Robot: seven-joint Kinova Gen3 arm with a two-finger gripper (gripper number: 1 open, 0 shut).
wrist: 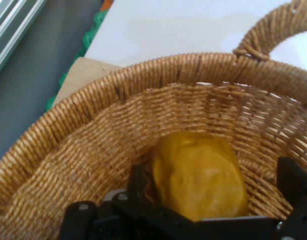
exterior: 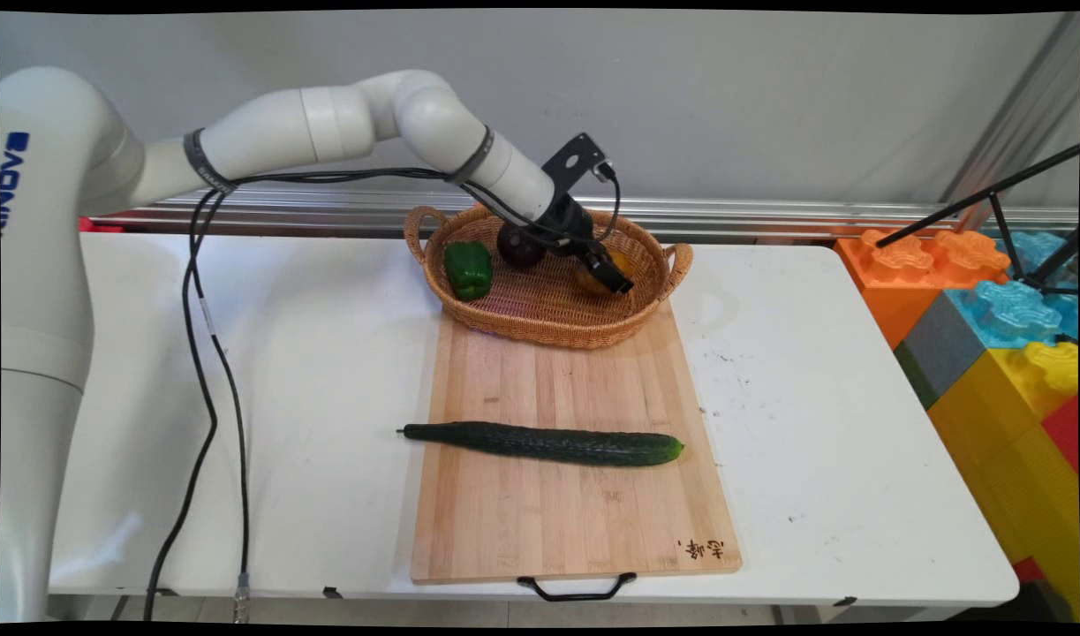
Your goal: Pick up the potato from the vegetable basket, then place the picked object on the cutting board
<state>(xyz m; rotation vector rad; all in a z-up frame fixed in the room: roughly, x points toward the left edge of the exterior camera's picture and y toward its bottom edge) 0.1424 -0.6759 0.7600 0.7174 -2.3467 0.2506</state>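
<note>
Your gripper (wrist: 208, 220) is sitting with fingers spread either side of the yellow fruit (wrist: 198, 175), low inside the wicker basket (wrist: 93, 130).

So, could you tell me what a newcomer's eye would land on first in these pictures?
Probably the black gripper reaching down into the wicker basket at the far end of the cutting board, its open fingers on either side of a yellow-orange fruit. A green pepper and a dark round fruit also sit in the basket. A long cucumber lies across the board.
</note>
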